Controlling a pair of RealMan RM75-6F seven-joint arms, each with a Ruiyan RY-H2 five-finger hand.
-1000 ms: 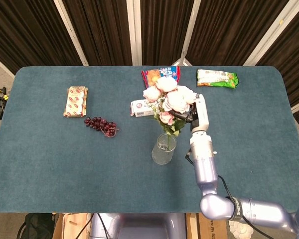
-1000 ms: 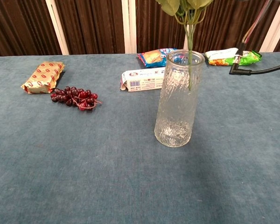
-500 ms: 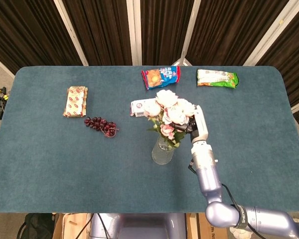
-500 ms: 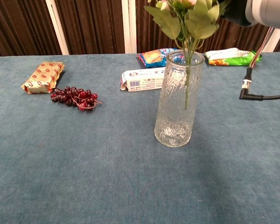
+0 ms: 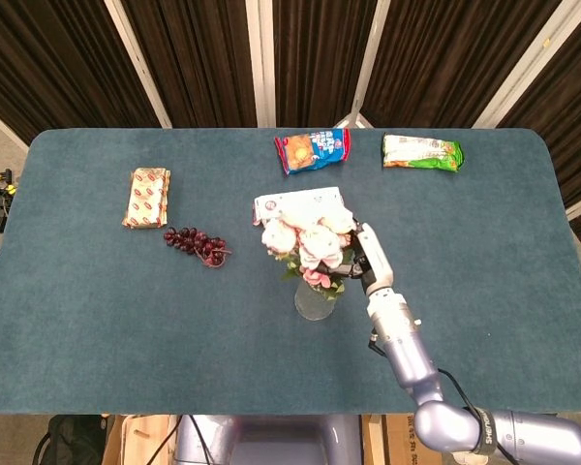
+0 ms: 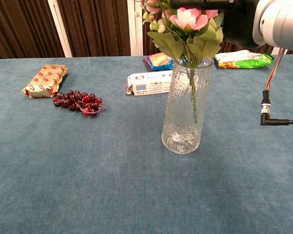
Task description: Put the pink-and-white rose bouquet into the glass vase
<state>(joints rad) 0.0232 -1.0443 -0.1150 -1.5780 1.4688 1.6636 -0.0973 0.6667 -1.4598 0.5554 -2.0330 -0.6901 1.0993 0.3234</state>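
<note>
The right robot hand (image 5: 366, 260) grasps the pink-and-white rose bouquet (image 5: 307, 240) from the right, its green stems (image 6: 192, 97) reaching down inside the tall, textured clear glass vase (image 6: 184, 109) standing upright mid-desk. The blooms and leaves sit just above the vase rim, touching the robot hand's dark fingers (image 6: 205, 4). On the teal cloth-covered desk (image 5: 107, 291), a bunch of dark red grapes (image 6: 78, 102) lies well to the left; a white flat box (image 6: 148, 81) lies just beyond the vase.
</note>
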